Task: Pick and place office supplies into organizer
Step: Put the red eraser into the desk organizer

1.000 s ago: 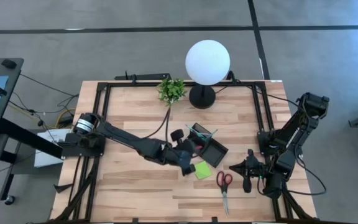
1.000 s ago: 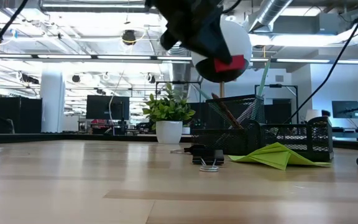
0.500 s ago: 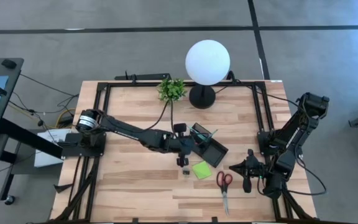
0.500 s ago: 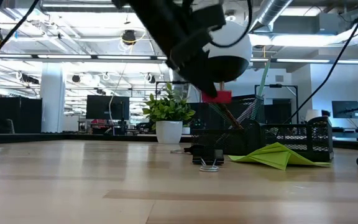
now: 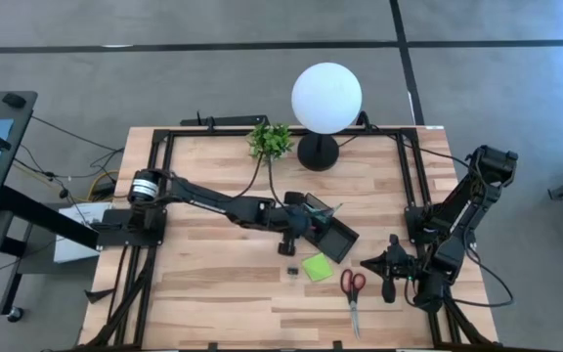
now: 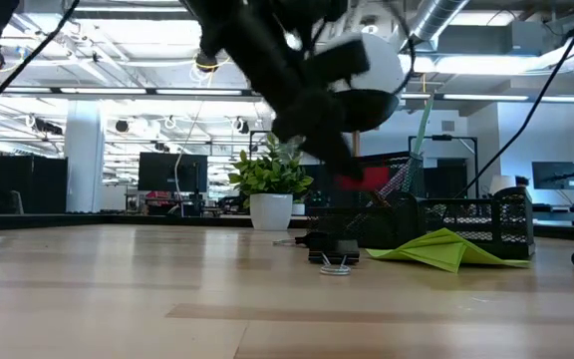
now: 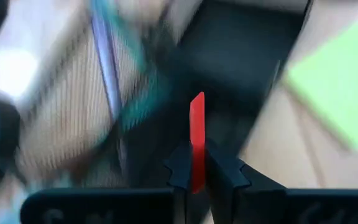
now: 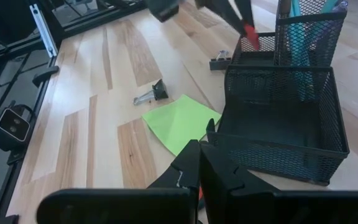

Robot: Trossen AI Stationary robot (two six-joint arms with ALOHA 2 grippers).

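Note:
My left gripper (image 5: 306, 223) hovers over the black mesh organizer (image 5: 328, 231), shut on a small red piece (image 7: 196, 118) that also shows in the low view (image 6: 363, 179). Teal and dark pens (image 8: 303, 37) stand in the organizer's taller section. A lime-green sticky-note pad (image 5: 317, 267) lies flat on the table at the organizer's near side. Two black clips (image 5: 290, 271) sit left of the pad. Red-handled scissors (image 5: 352, 291) lie flat near the table's near edge. My right gripper (image 5: 365, 263) waits shut to the right of the scissors. My left gripper pinches the small red piece between its two fingers, by the piece's upper end. The piece stands edge-on between the fingertips (image 7: 219, 171) and sticks out beyond them. It is lifted clear, above the organizer (image 7: 247, 37).
A white globe lamp (image 5: 326, 96) on a black base and a small potted plant (image 5: 270, 140) stand at the far side. A black frame rail (image 5: 164, 166) runs around the table. Bare wood lies at the near left (image 5: 203, 293).
My left gripper has come down with the red piece above the organizer. It has stayed shut on the piece.

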